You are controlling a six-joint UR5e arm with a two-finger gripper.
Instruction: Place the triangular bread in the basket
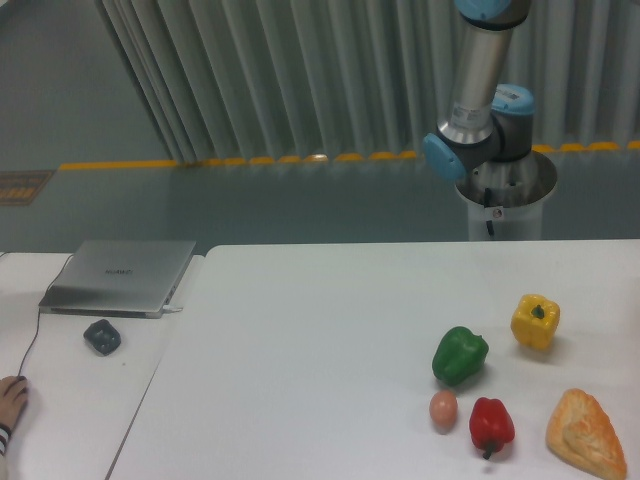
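Tool out of view; only the arm (478, 95) shows behind the surface (300, 350), so its state cannot be told. Bread (586, 432) lies at the near right corner, beside the red pepper (491, 424). No basket visible. Descend over the wedge's middle, clear of the pepper.

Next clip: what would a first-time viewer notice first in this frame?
The bright cluster at the white table's near right: a green bell pepper, a yellow bell pepper, a red bell pepper, a small brown egg and the golden-orange wedge-shaped bread at the corner. Behind, the grey-and-blue robot arm rises out of frame, its gripper unseen. No basket shows; a closed silver laptop lies far left.
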